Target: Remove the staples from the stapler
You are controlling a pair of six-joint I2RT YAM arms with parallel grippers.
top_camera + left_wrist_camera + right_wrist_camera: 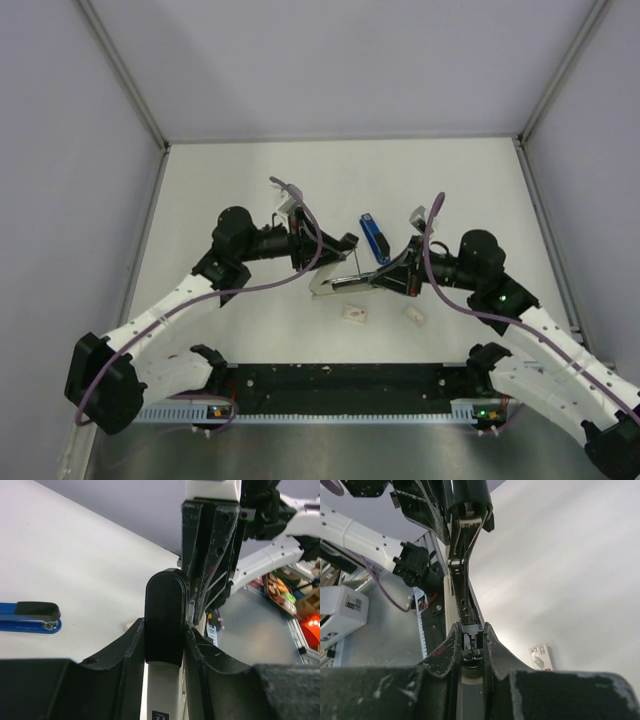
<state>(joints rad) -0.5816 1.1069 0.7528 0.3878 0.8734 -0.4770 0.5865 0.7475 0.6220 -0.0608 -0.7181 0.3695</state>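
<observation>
A small bright-blue stapler (374,238) with dark ends lies flat on the table between the arms, touched by neither gripper; it also shows in the left wrist view (30,617). Both grippers hold a second, white-and-black stapler (335,287), swung open above the table. My left gripper (345,245) is shut on its black-capped end (165,615), jaws tight on both sides (164,630). My right gripper (385,280) is shut on the front of its open metal magazine rail (465,600), fingers pinching it (470,632). Whether staples lie in the rail I cannot tell.
Two small white staple packets lie on the table in front of the held stapler, one (356,314) to the left and one (414,314) to the right; the former shows in the right wrist view (540,657). White walls enclose the table on three sides.
</observation>
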